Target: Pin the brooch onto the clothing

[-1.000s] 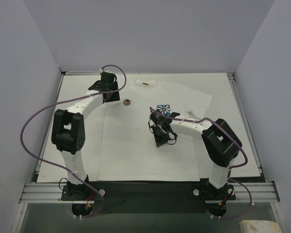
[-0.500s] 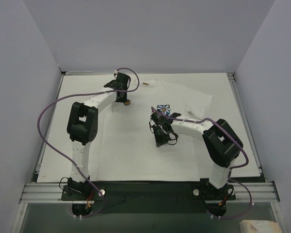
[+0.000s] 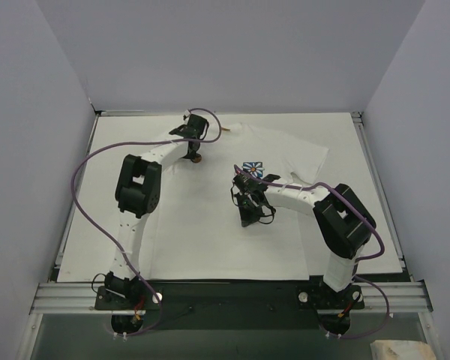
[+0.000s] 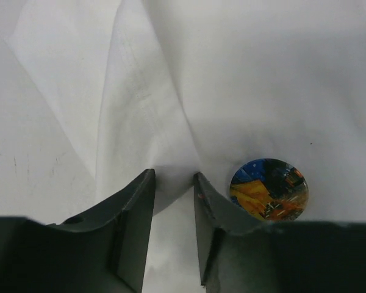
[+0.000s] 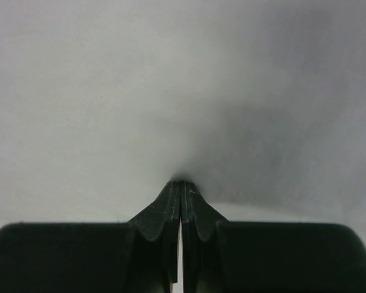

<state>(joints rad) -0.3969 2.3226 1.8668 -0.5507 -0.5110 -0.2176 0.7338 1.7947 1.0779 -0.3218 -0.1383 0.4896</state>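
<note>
The clothing, a white T-shirt (image 3: pixel 289 154) with a small blue daisy print (image 3: pixel 253 168), lies flat on the table. The brooch (image 3: pixel 197 158), a tiny dark disc with an orange centre, lies on the fabric near the shirt's left sleeve. In the left wrist view the brooch (image 4: pixel 269 189) shows a blue and orange picture, just right of my right finger. My left gripper (image 3: pixel 193 152) (image 4: pixel 172 177) is narrowly open over a fold of white cloth, beside the brooch. My right gripper (image 3: pixel 249 220) (image 5: pixel 182 183) is shut, its tips pressed on the shirt below the print.
A small tan label (image 3: pixel 225 129) sits at the shirt's collar at the far side. White walls stand close round the table on three sides. The metal rail (image 3: pixel 225 294) with both arm bases runs along the near edge.
My left arm has moved slightly right and down, keeping its gripper close to the brooch. The right arm and the shirt have not moved.
</note>
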